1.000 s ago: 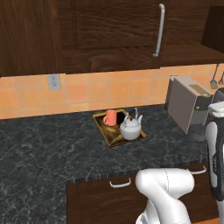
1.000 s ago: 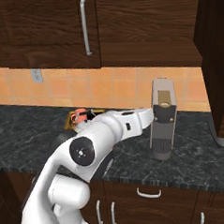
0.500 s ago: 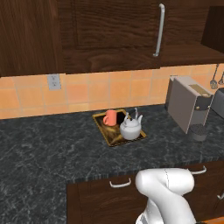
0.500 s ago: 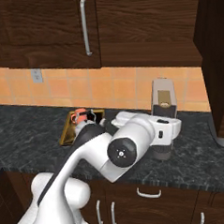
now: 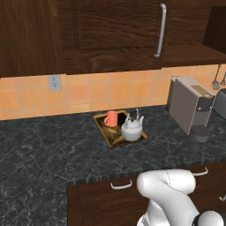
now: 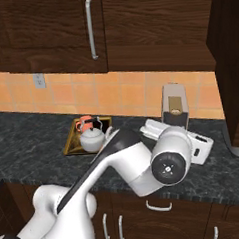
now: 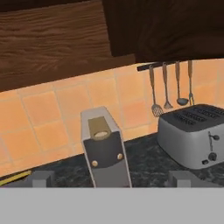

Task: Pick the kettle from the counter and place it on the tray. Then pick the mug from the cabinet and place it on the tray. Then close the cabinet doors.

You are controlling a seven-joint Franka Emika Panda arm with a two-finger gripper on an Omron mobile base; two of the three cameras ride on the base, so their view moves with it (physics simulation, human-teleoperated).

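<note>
The white-grey kettle (image 5: pixel 131 129) (image 6: pixel 92 138) stands on the gold-rimmed tray (image 5: pixel 114 141) (image 6: pixel 69 148) on the dark counter (image 5: pixel 53 150). Right behind it on the same tray sits the orange mug (image 5: pixel 111 118) (image 6: pixel 84 124). Above, one cabinet door is shut, a silver bar handle (image 5: pixel 160 31) (image 6: pixel 91 28) on it; the one to its right stands open. My gripper (image 7: pixel 111 178) is open and holds nothing; it faces the grey coffee machine (image 7: pixel 105 153), right of the tray. A yellow corner of the tray (image 7: pixel 15 177) shows at the hand view's lower left.
A boxy grey toaster (image 7: pixel 192 133) (image 5: pixel 220 101) stands right of the coffee machine (image 5: pixel 190 103) (image 6: pixel 175 105). Utensils (image 7: pixel 170 85) hang on the tiled wall above it. My folded arm (image 6: pixel 166 161) is low over the counter's front edge. A wall outlet (image 5: pixel 54 82) is at left.
The arm has drawn back from the coffee machine and folded lower toward the counter's front edge. It has left the left base view's right edge. Kettle, mug and tray have not moved.
</note>
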